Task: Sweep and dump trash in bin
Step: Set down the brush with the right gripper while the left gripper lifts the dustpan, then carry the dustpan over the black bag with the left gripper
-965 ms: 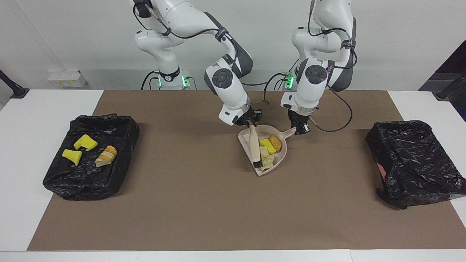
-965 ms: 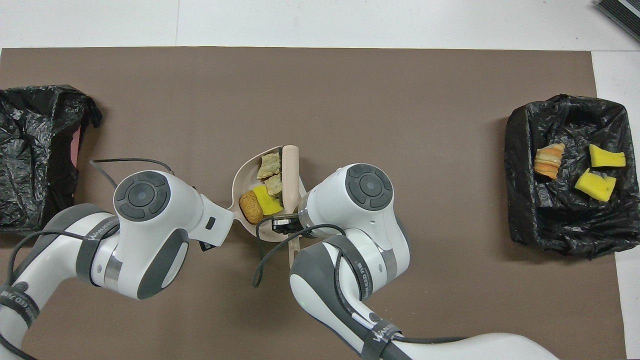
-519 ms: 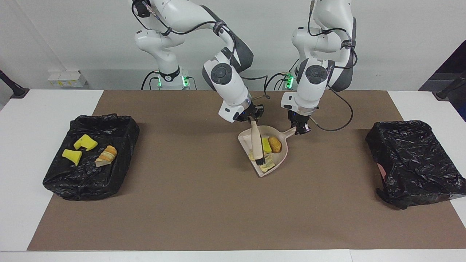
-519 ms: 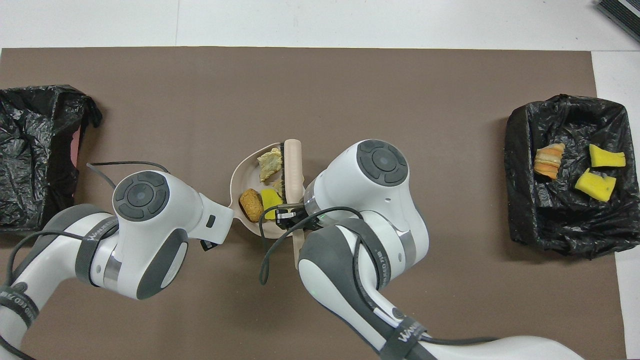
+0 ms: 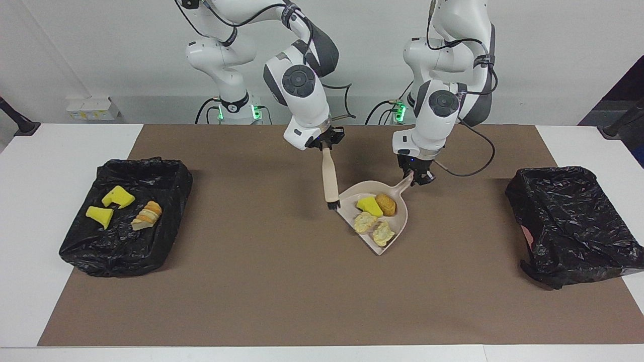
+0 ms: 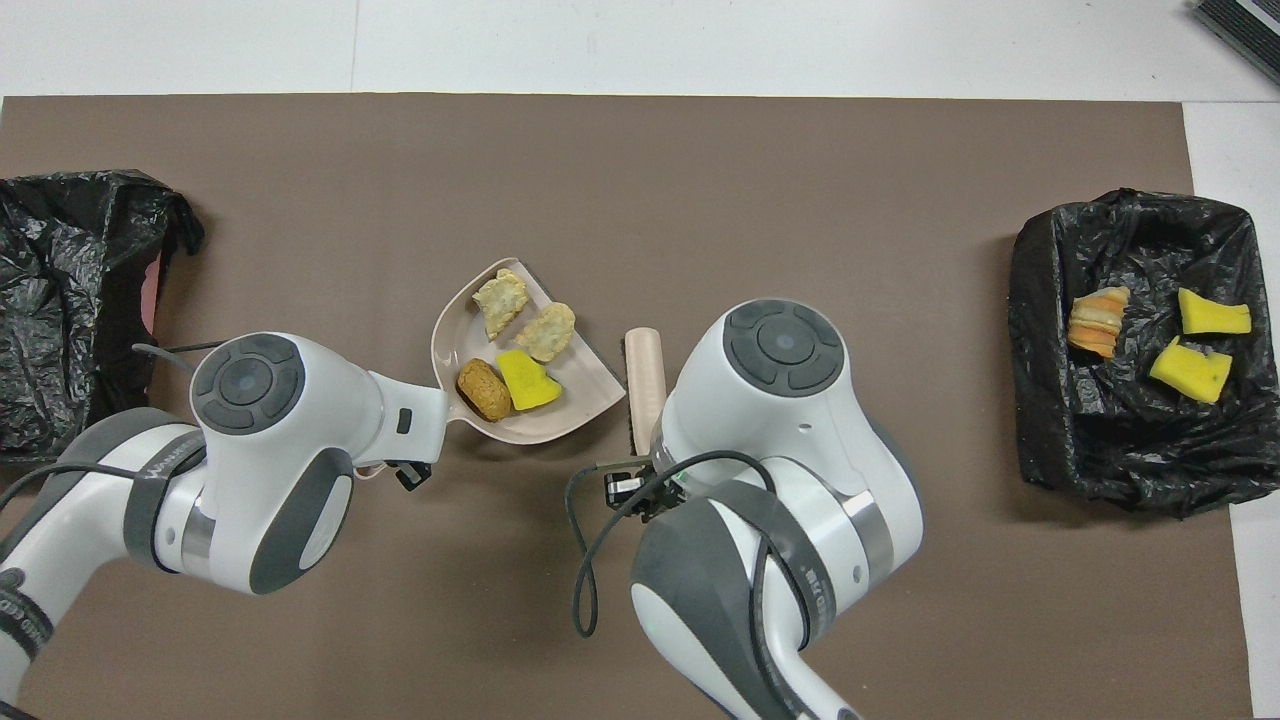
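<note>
The beige dustpan (image 5: 397,221) sits mid-table with its handle end raised, and my left gripper (image 5: 415,177) is shut on the handle. In the pan lie trash pieces: a yellow sponge piece (image 5: 369,205), a brown bread chunk (image 5: 386,203) and two pale chunks (image 5: 365,221). From overhead the dustpan (image 6: 565,415) and the sponge piece (image 6: 527,380) show clearly. My right gripper (image 5: 326,146) is shut on the handle of the beige brush (image 5: 330,176). The brush hangs bristles-down just beside the pan, toward the right arm's end. The brush (image 6: 645,370) is partly hidden under the right wrist in the overhead view.
A black-lined bin (image 5: 166,221) at the right arm's end of the table holds two yellow sponge pieces and an orange bread chunk. A second black-lined bin (image 5: 568,221) stands at the left arm's end. A brown mat (image 5: 276,291) covers the table.
The right gripper lifted the brush out of the pan and drew it toward the right arm's end. The left gripper held the dustpan in place and turned it a little.
</note>
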Robot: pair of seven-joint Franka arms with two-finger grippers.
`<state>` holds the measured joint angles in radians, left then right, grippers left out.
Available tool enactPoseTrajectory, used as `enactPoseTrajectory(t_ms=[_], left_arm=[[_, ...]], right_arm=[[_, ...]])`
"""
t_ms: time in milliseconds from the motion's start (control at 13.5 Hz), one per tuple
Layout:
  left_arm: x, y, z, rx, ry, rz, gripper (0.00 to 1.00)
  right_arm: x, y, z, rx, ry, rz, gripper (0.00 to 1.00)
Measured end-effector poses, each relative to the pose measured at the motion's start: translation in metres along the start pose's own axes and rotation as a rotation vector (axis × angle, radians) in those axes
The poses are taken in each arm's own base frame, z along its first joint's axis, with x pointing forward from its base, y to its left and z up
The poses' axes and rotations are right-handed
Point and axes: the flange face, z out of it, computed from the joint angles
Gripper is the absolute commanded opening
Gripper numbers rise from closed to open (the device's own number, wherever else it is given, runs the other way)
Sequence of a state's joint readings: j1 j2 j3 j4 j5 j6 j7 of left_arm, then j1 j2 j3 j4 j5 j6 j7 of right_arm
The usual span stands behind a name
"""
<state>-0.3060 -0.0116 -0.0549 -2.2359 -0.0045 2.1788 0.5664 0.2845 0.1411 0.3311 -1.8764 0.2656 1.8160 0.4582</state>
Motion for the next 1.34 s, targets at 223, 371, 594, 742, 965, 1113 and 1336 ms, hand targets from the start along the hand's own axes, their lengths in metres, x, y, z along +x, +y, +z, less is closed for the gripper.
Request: enactPoseTrajectory(t_ms=[223,371,594,742,965,1113,1336], left_arm=[[-0.031,-0.037,-0.036,0.031,0.047,-0.109,0.00],[-0.052,-0.062,-0.064,0.034,0.052,-0.175,0.00],[-0.085,-0.101,-0.104,0.018,0.036,-0.286,0.00],[-0.103,-0.122,-0.120,0.025,0.047,-0.349,0.00],[-0.148,-0.155,-0.133,0.005,0.030,-0.467,0.00],[-0.191,-0.182,-0.141,0.002,0.029,-0.561,0.00],[-0.246,-0.214,-0.152,0.017,0.048,-0.679,0.00]], right_arm=[[-0.039,-0.015,0.035,-0.085,-0.009,0.033,0.00],[-0.057,-0.035,0.064,-0.112,0.020,0.042,0.00],[-0.086,-0.062,0.123,-0.101,0.082,0.053,0.00],[-0.102,-0.071,0.151,-0.111,0.087,0.052,0.23],[-0.098,-0.068,0.149,-0.113,0.096,0.076,1.00],[-0.078,-0.061,0.132,-0.134,0.120,0.081,1.00],[-0.046,-0.063,0.084,-0.136,0.146,0.101,1.00]])
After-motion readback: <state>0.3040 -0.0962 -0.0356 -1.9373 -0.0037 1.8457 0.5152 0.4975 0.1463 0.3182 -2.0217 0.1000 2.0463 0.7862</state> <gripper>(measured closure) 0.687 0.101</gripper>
